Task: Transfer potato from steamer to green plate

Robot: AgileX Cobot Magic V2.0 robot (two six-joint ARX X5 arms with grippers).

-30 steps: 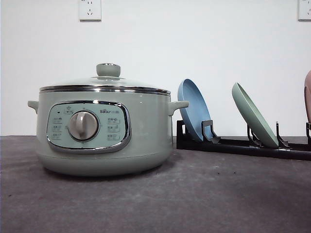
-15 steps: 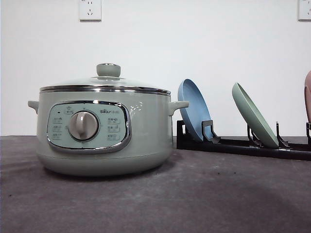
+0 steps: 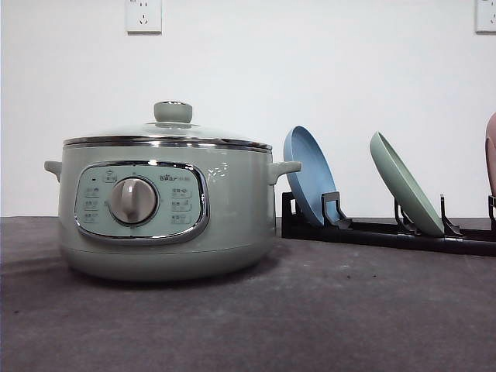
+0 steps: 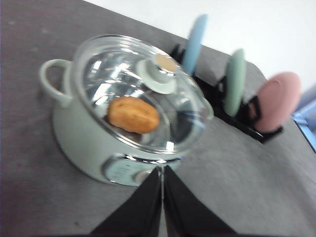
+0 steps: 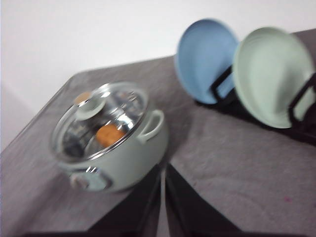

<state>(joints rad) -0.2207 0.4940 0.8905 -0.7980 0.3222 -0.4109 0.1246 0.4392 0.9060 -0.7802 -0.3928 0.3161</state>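
**Lid on, plate racked: nothing moved yet**

The steamer (image 3: 165, 198) stands on the tabletop (image 3: 310, 318) with its glass lid (image 4: 136, 91) seated on the rim. Through the glass the potato (image 4: 133, 114) is visible, lying inside the pot. The green plate (image 3: 404, 183) leans on edge in a black rack (image 3: 387, 231) near the steamer, with a blue plate (image 3: 310, 175) in the slot closer to the pot and a pink one (image 4: 277, 101) beyond the green.

Both arms hover above the scene. The left gripper (image 4: 162, 197) looks down on the pot, and its fingers are pressed together, holding nothing. The right gripper (image 5: 163, 200) looks over pot and rack from the other side, its fingers likewise closed on nothing.

The task seems to be at its very start. Two things stand in the way of the transfer: the lid covers the potato, and the green plate is not lying flat to receive it. A sensible next move would be to open one set of fingers and take the lid's knob (image 4: 157, 76), lifting straight up; the other arm could draw the green plate out of its slot and lay it on the tabletop.
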